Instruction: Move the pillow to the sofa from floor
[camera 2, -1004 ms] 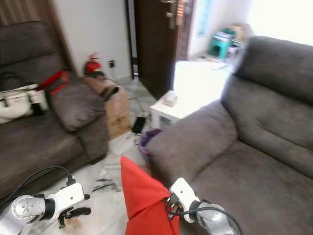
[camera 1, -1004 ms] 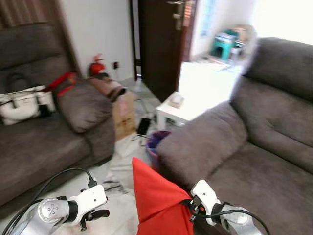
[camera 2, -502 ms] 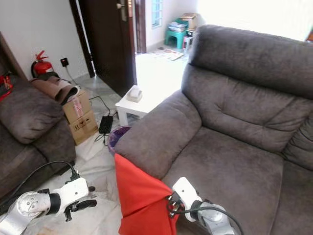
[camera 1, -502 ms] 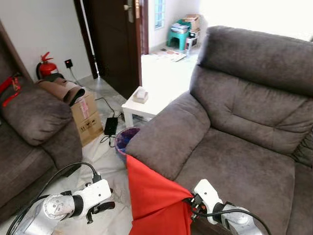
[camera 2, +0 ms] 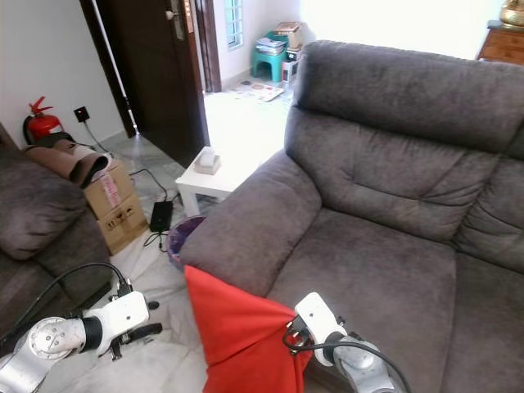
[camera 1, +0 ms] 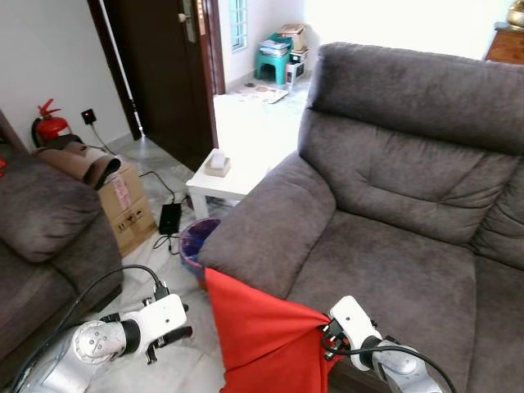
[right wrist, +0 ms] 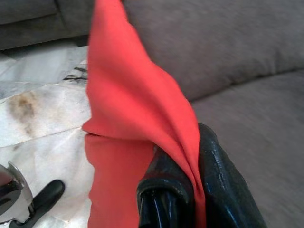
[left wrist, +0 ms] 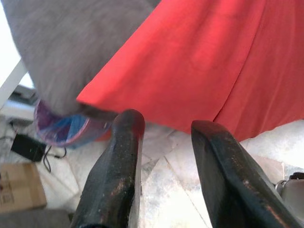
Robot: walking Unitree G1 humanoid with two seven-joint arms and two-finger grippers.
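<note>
The red pillow (camera 1: 258, 340) hangs by one corner in front of the grey sofa (camera 1: 401, 188), its upper corner level with the sofa's armrest (camera 1: 266, 225). My right gripper (right wrist: 183, 178) is shut on that pinched corner, low at the sofa seat's front edge (camera 1: 327, 340). My left gripper (left wrist: 164, 137) is open and holds nothing, low over the tiled floor to the left of the pillow (left wrist: 213, 66); its arm (camera 1: 123, 336) sits at the lower left.
A second grey sofa (camera 1: 41, 221) stands at the left. Between the sofas are a purple bin (camera 1: 196, 241), a white side table (camera 1: 217, 176), a cardboard box (camera 1: 127, 209), a black adapter with cables (camera 1: 169, 219) and a fire extinguisher (camera 1: 51, 127). Behind is a dark door (camera 1: 164, 65).
The camera has swung to the right, bringing the right-hand sofa to the centre. The pillow stays held in my right gripper, now close against the sofa's armrest and seat front.
</note>
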